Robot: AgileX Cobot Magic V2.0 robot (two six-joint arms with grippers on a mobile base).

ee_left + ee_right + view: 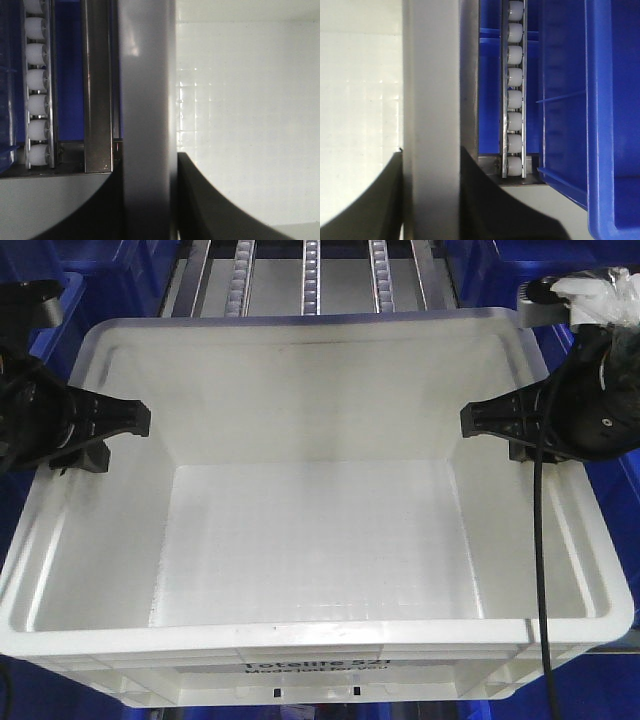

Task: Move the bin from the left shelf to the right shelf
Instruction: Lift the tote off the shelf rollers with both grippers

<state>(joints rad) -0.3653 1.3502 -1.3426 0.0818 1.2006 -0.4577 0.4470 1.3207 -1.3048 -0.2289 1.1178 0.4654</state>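
Before your roller rack [310,280], white Totelife bin [320,540], your left pincer [130,420] pinching its left wall, right pincer [482,420] pinching its right wall.

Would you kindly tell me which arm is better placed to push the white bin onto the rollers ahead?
Neither alone: the left tool and right tool clamp opposite side walls of the bin, level with each other, with the right shelf straight ahead. I'd use both.
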